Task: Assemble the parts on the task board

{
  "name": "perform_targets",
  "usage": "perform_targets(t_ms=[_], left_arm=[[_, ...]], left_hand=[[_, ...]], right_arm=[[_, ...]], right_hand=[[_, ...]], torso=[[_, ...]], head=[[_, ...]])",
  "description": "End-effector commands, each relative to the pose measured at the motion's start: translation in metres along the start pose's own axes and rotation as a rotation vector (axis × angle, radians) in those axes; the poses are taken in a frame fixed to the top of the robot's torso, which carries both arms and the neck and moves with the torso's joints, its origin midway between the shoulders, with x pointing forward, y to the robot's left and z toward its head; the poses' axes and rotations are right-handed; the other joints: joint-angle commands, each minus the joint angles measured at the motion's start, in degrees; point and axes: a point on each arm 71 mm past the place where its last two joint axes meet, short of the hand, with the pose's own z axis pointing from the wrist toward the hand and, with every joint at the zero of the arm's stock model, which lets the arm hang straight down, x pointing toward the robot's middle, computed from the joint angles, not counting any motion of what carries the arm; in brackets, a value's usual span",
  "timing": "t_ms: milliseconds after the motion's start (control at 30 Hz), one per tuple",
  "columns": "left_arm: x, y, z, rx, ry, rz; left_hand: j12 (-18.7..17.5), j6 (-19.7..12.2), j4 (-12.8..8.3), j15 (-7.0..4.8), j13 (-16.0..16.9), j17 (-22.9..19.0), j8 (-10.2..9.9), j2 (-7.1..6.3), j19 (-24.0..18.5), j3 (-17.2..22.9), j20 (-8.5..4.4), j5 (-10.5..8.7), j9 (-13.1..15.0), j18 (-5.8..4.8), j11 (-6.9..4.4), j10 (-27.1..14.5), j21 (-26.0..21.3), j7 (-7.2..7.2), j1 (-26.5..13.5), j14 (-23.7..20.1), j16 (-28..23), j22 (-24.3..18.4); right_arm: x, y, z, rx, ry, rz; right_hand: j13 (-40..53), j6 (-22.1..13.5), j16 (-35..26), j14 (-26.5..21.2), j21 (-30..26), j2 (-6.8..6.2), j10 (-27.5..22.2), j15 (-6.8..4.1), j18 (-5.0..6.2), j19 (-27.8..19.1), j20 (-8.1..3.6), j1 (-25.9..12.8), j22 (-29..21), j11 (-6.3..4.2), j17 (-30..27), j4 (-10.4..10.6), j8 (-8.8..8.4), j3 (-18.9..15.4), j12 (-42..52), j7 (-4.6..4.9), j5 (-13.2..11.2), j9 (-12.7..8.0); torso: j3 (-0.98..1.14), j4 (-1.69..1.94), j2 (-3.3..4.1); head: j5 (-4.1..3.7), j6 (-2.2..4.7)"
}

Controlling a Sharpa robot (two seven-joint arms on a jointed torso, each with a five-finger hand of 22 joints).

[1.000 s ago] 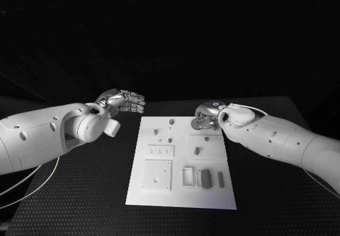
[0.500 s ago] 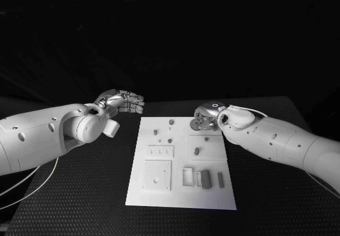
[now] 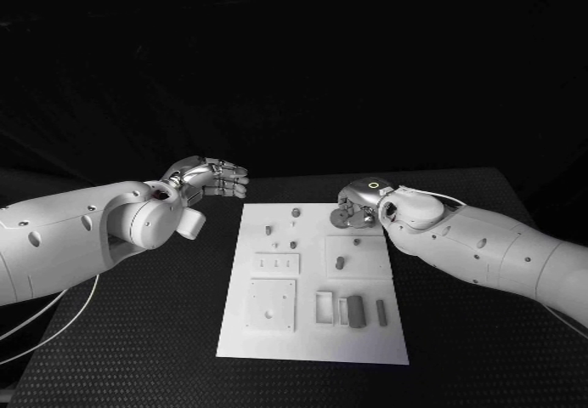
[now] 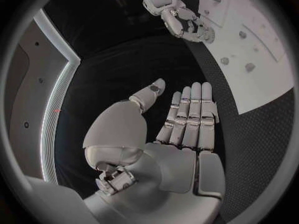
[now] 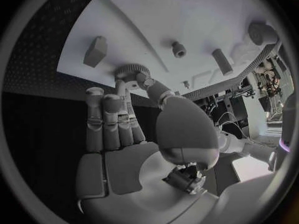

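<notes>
The white task board (image 3: 313, 336) lies in the middle of the black table. My right hand (image 3: 358, 204) hovers over the board's far right corner and pinches a grey gear (image 3: 340, 218) between thumb and fingers. The right wrist view shows that toothed gear (image 5: 131, 73) at the fingertips, just above the board (image 5: 187, 15). My left hand (image 3: 211, 177) is raised beyond the board's far left corner and holds nothing. Its fingers (image 4: 190, 112) are straight and side by side, with the thumb apart. Small grey pegs (image 3: 296, 210) stand near the far edge of the board.
A dark block (image 3: 357, 309) and a thin bar (image 3: 381, 311) lie by a rectangular frame (image 3: 325, 306) at the board's near right. A square plate (image 3: 272, 303) sits at its near left. Black table (image 3: 147, 340) lies open on both sides.
My right hand with the gear has shifted slightly over the board's far right corner. The left hand has barely moved.
</notes>
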Motion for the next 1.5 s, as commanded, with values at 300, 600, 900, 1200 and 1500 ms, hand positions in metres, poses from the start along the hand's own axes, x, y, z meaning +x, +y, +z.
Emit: perform_targets(t_ms=[300, 600, 900, 1200, 1500], left_arm=[[0.002, -0.001, -0.001, 0.007, 0.013, -0.002], [0.003, -0.002, 0.0, 0.007, 0.017, -0.002], [0.003, -0.002, 0.0, 0.007, 0.016, -0.002], [0.003, -0.002, 0.001, 0.007, 0.017, -0.002], [0.003, -0.002, 0.001, 0.005, 0.019, -0.002]], left_hand=[[-0.32, 0.08, -0.02, 0.16, -0.09, 0.06, -0.22, 0.03, 0.43, -0.19, -0.14, 0.19, -0.02, 0.9, -0.01, 0.26, -0.4, 1.1, -0.35, 0.31, -0.36, -0.05], [-0.35, 0.07, -0.04, 0.16, -0.1, 0.07, -0.23, -0.01, 0.43, -0.2, -0.14, 0.19, -0.02, 0.89, 0.0, 0.27, -0.42, 1.1, -0.34, 0.31, -0.37, -0.05], [-0.38, 0.05, -0.05, 0.16, -0.11, 0.08, -0.25, -0.04, 0.44, -0.21, -0.13, 0.19, -0.03, 0.89, 0.01, 0.26, -0.43, 1.11, -0.34, 0.31, -0.38, -0.05], [-0.41, 0.04, -0.05, 0.16, -0.12, 0.09, -0.27, -0.06, 0.44, -0.21, -0.14, 0.19, -0.03, 0.89, 0.01, 0.25, -0.45, 1.1, -0.32, 0.31, -0.4, -0.04], [-0.43, 0.03, -0.04, 0.17, -0.13, 0.1, -0.29, -0.06, 0.45, -0.21, -0.13, 0.19, -0.03, 0.89, 0.02, 0.26, -0.46, 1.1, -0.32, 0.32, -0.41, -0.04]], right_arm=[[-0.002, 0.0, 0.001, 0.018, 0.015, -0.026], [0.002, -0.001, 0.004, 0.019, 0.055, 0.0], [0.002, 0.001, 0.005, 0.005, 0.06, 0.023], [0.002, 0.005, 0.007, -0.005, 0.069, 0.03], [0.007, 0.001, 0.011, 0.008, 0.108, 0.03]], right_hand=[[-0.21, 0.12, 0.32, 0.34, 0.31, -0.73, 0.47, -0.21, 5.75, 0.36, -0.28, -0.9, 1.01, -0.11, -0.09, 0.28, -0.33, -0.22, 0.1, 0.2, -0.1, -0.33], [-0.89, -1.0, 0.13, 0.02, -0.01, -1.96, -0.33, 0.11, 5.75, 0.08, -0.26, -1.77, 0.92, 0.21, -0.24, 0.86, -1.12, 0.03, -0.21, 0.65, -0.09, -0.66], [-2.19, -8.7, 0.22, -0.74, -0.52, -7.21, -2.56, 1.03, 5.75, -0.08, -0.14, -3.77, 0.87, 1.18, -0.29, 5.83, -5.18, 1.04, -0.15, 2.0, -0.17, -2.86], [-2.46, -10.25, 0.33, -1.0, -0.6, -8.1, -2.95, 1.06, 5.75, -0.24, -0.18, -3.78, 0.95, 1.23, -0.27, 7.45, -5.54, 1.13, -0.07, 1.96, -0.23, -3.07], [-2.71, -6.76, 0.61, -1.23, -0.48, -5.56, -2.91, 0.94, 5.75, -0.62, -0.21, -2.92, 1.12, 1.1, -0.22, 7.58, -2.87, 0.4, 0.06, 1.62, -0.29, -2.09]], torso=[[0.03, 0.12, 0.06], [0.04, 0.13, 0.07], [0.04, 0.16, 0.05], [0.02, 0.15, 0.05], [-0.01, 0.25, 0.1]], head=[[-0.12, 0.18], [-0.26, 0.12], [-0.26, 0.0], [-0.19, -0.11], [-0.16, -0.26]])
